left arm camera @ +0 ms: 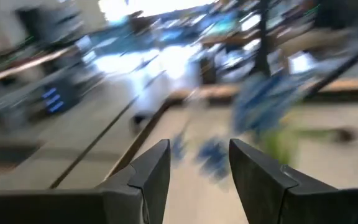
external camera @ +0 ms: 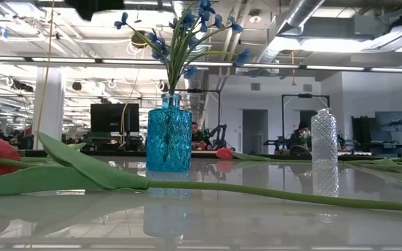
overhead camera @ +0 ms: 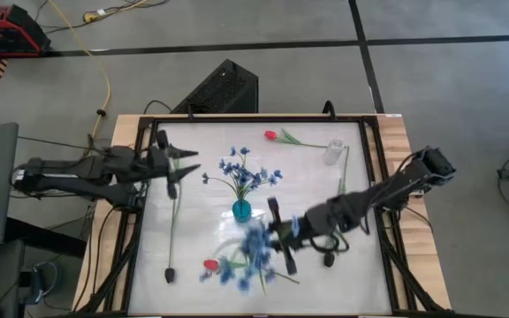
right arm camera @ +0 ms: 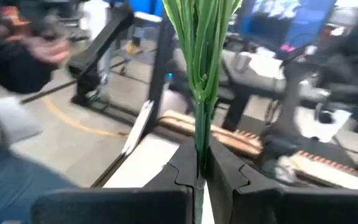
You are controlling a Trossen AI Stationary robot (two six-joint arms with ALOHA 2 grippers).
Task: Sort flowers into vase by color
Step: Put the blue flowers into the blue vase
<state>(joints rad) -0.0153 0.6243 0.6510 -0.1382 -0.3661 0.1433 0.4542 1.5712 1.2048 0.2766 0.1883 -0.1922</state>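
A blue spray (overhead camera: 253,249) is held by the right gripper (overhead camera: 281,237) in the lower middle of the high view, its blossoms blurred and lying just left of the fingers. In the right wrist view the green stems (right arm camera: 202,74) are seen clamped between the two dark fingers (right arm camera: 185,167), rising straight out of them toward the top of the frame. The blue vase (overhead camera: 241,210) (already holding another blue spray (overhead camera: 244,172)) stands at the centre of the high view, just up and left of the held spray and apart from it. A red tulip (overhead camera: 210,264) lies at the lower left of the table, another red tulip (overhead camera: 270,135) at the upper middle, near the clear vase (overhead camera: 334,152). The left gripper (overhead camera: 177,168) is found at the left of the table, its fingers (left arm camera: 151,171) parted around nothing.
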